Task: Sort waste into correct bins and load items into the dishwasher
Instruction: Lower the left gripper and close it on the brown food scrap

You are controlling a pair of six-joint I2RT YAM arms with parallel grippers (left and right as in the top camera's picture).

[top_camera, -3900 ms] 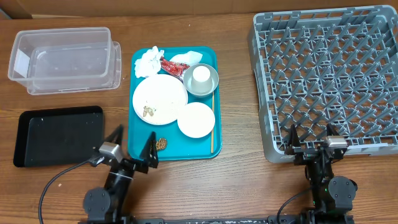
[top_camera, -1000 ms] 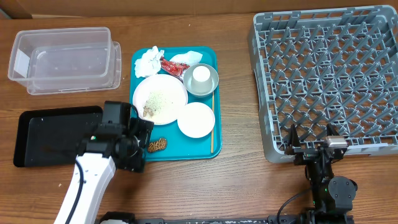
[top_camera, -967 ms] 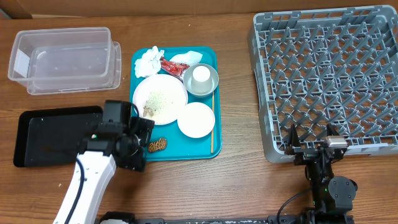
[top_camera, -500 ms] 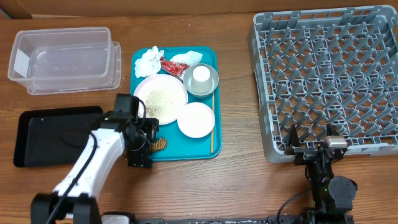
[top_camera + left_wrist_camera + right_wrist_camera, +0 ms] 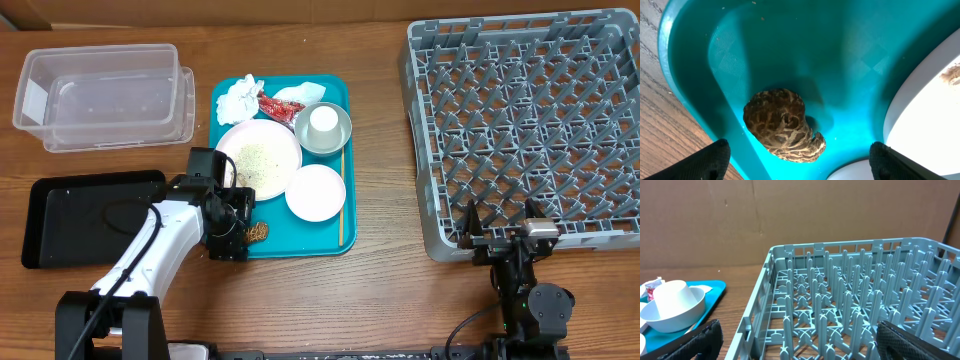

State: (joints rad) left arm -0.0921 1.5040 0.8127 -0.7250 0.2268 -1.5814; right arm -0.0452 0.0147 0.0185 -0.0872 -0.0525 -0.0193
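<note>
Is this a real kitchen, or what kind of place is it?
Probably a robot practice table, not a real kitchen: a grey dish rack and a teal tray of used dishes sit on a wooden table, with cardboard behind.

surface: wooden table (image 5: 380,290), brown grain | backdrop: brown cardboard wall (image 5: 790,215) | light: even

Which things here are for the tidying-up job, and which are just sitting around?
For the job: crumpled napkin, red wrapper, brown food scrap, plate, white bowl, cup, silvery bowl, wooden stick, clear tub, black tray, grey dish rack.

Just lying about: teal tray, wooden table.
</note>
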